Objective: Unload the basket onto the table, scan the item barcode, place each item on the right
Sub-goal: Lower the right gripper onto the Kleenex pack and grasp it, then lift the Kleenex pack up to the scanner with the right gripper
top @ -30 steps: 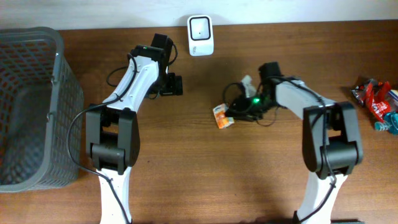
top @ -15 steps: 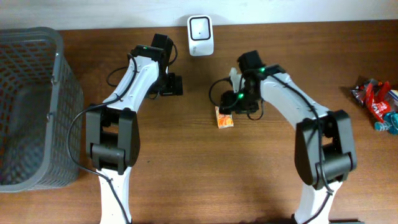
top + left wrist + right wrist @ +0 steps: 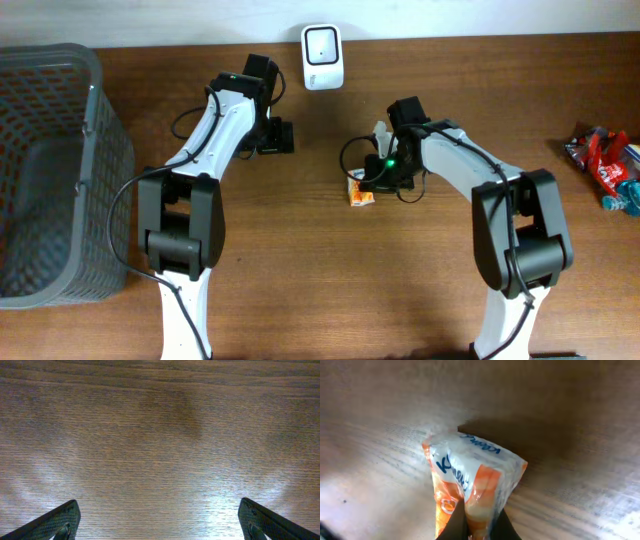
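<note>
Right wrist: right gripper (image 3: 477, 522) pinched shut on tissue pack (image 3: 470, 480), low at mid-worktop (image 3: 300, 250) | left gripper (image 3: 160, 527) spread wide, empty | scanner (image 3: 323, 43) well apart | grasp made; carrying and presenting barcode remain.

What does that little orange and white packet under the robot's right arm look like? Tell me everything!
The tissue packet is a small, soft pouch of shiny plastic film. It is orange and white with blue lettering on the white part, and it looks crinkled and squeezed. It sits near the middle of the brown wooden table. The right gripper is shut on one end, pinching the film between its dark fingers. I cannot tell whether the other end rests on the wood.
</note>
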Available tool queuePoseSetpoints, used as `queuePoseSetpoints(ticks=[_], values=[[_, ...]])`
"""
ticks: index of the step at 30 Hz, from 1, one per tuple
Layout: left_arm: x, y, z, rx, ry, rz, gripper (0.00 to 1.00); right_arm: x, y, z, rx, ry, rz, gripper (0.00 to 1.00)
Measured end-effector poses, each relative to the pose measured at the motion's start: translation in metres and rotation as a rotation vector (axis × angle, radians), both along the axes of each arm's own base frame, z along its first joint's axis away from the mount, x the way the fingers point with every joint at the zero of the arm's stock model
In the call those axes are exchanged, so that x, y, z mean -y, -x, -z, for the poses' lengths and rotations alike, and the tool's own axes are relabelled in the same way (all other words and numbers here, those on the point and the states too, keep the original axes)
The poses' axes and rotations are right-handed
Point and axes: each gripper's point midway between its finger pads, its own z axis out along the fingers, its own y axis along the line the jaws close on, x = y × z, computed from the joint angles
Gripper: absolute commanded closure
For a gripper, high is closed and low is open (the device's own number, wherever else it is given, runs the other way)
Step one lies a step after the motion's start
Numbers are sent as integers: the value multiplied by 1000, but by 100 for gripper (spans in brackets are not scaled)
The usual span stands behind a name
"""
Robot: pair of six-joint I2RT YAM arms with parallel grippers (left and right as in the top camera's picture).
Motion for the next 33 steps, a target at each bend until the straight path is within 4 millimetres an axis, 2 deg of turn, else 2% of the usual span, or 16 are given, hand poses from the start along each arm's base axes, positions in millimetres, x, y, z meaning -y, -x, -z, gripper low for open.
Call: queuePoseSetpoints(ticks=[2,5,8,11,14,21,32,33], values=[[0,0,0,0,0,0,1,-3,1,-12,-20,-114,-13,96],[0,0,0,0,0,0,1,-7,-24,-69,100,-452,-73,96],[0,0,0,0,0,0,1,-7,-24,-129,210,-814,-155,96],[0,0,0,0,0,0,1,-13,-19,-149,266,-934,-215,96],[0,0,0,0,0,0,1,-18,-18,-155,303,-966,-252,96],[0,0,0,0,0,0,1,-57,-2,-161,352,-1006,-400,96],[3,1,0,0,0,6,1,-60,-10,-165,402,-1003,-426,96],[3,1,0,0,0,7,1,-61,-17,-158,368,-954,-386,96]])
